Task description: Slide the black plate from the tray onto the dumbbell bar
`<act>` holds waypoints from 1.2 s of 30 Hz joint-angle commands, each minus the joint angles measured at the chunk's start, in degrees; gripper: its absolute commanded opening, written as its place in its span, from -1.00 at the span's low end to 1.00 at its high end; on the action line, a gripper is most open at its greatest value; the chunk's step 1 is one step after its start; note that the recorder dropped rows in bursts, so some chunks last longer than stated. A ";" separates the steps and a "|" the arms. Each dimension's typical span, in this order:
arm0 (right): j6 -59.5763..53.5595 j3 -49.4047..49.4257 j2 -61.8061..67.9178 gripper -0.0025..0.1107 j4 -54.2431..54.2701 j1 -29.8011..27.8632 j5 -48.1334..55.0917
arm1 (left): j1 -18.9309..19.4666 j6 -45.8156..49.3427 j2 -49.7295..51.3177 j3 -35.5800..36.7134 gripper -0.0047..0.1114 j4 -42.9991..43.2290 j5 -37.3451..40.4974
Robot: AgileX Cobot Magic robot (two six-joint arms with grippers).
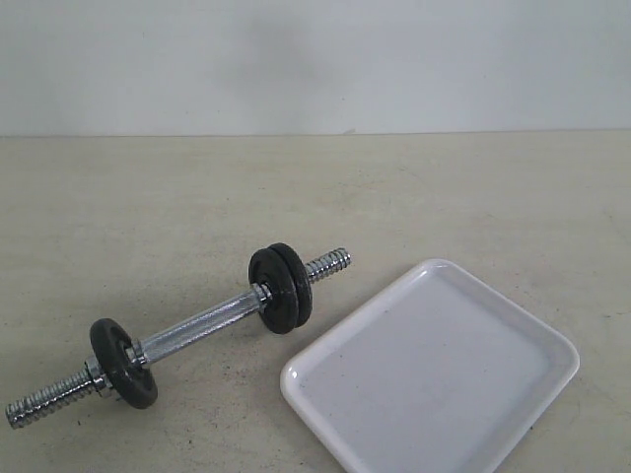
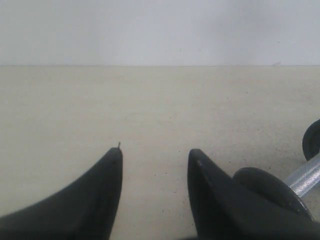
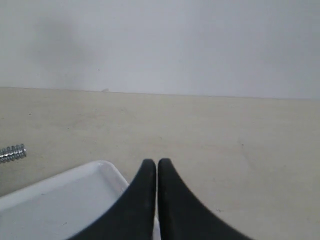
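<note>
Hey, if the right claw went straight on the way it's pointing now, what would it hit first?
Probably nothing close: the shut right claw points past the tray corner over bare table, with the wall behind. Depth is hard to judge.

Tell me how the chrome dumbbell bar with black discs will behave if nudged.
Likely to roll: the chrome dumbbell bar rests on its round black discs on the flat table. Probably heavy for its size, being metal. Its shiny middle may slip in a grip.

Dumbbell bar (image 1: 202, 323) left of tray (image 1: 434, 379)
</note>
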 commanded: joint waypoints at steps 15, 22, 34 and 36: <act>40.46 -0.07 -0.29 -0.96 -35.00 -0.21 7.49 | 0.20 0.00 -0.17 0.16 -0.23 -0.60 -0.89; 48.79 -0.07 -0.29 -0.96 -42.51 -0.21 7.49 | 0.20 0.00 -0.17 0.16 -0.23 -0.60 -0.89; 38.51 -0.07 -0.29 -0.96 -36.64 -0.21 7.49 | 0.20 0.00 -0.17 0.16 -0.23 -0.60 -0.89; 37.58 -0.07 -0.29 -0.96 -35.85 -0.21 7.49 | 0.20 0.00 -0.17 0.16 -0.23 -0.60 -0.89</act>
